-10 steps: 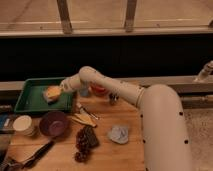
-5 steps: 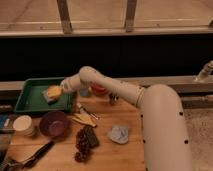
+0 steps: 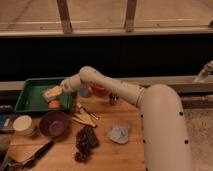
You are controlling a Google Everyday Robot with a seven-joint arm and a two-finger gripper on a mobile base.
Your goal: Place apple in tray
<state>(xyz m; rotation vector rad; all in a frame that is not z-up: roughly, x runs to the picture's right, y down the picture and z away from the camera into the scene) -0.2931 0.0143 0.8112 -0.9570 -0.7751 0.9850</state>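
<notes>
End effector (image 3: 52, 93) hangs over the green tray (image 3: 30, 89), near its right side; it is open. Just below it the apple (image 3: 54, 104) lies inside the tray, close to the front right corner. The tray sits at the back left corner of the tabletop (image 3: 107, 152). In front of the tray stands a purple bowl (image 3: 54, 124), and a dark bunch of grapes (image 3: 85, 142) lies toward the front edge.
</notes>
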